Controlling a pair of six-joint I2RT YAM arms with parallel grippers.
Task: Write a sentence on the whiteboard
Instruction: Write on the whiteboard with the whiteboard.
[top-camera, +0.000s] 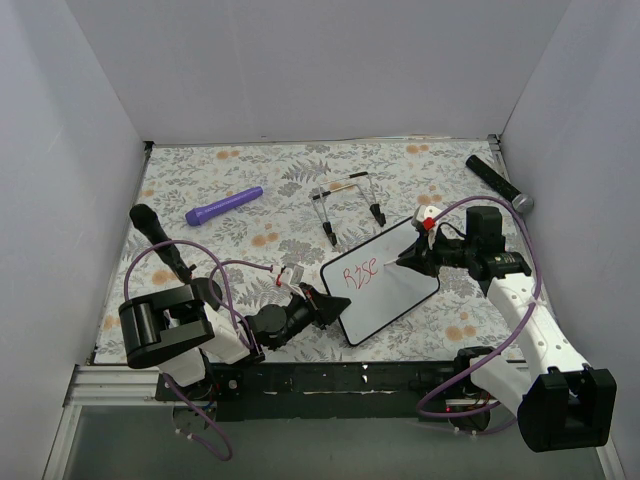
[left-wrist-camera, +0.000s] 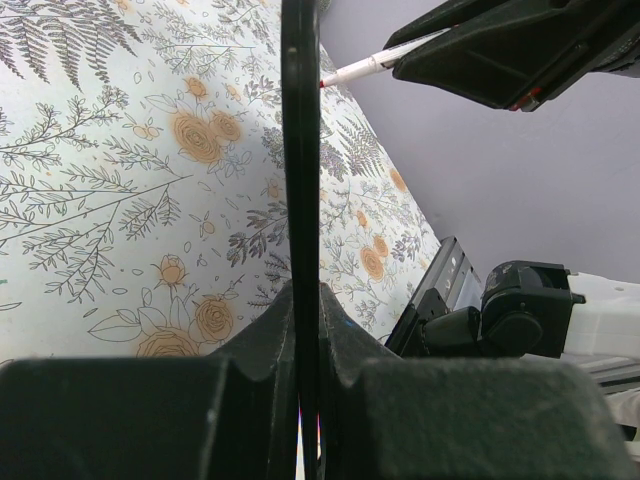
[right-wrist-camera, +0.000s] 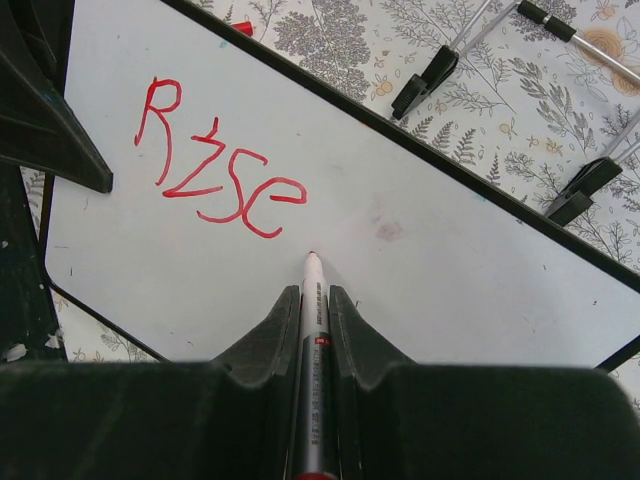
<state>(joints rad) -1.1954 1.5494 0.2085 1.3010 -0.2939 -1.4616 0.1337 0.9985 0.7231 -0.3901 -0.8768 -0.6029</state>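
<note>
The whiteboard (top-camera: 390, 285) lies tilted near the table's front centre. My left gripper (top-camera: 335, 306) is shut on its left edge; in the left wrist view the black rim (left-wrist-camera: 300, 150) runs up between the jaws. The sentence (top-camera: 359, 273) reads "RZSe" in red; it also shows in the right wrist view (right-wrist-camera: 215, 160). My right gripper (top-camera: 412, 260) is shut on a white marker pen (right-wrist-camera: 313, 300), its red tip near the board just right of the "e". The pen tip also shows in the left wrist view (left-wrist-camera: 365, 68).
A silver wire stand (top-camera: 346, 205) lies behind the board, seen too in the right wrist view (right-wrist-camera: 500, 60). A purple microphone (top-camera: 224, 206) lies at back left, a black microphone (top-camera: 160, 240) at left, a black-and-grey microphone (top-camera: 498, 183) at back right. White walls surround the table.
</note>
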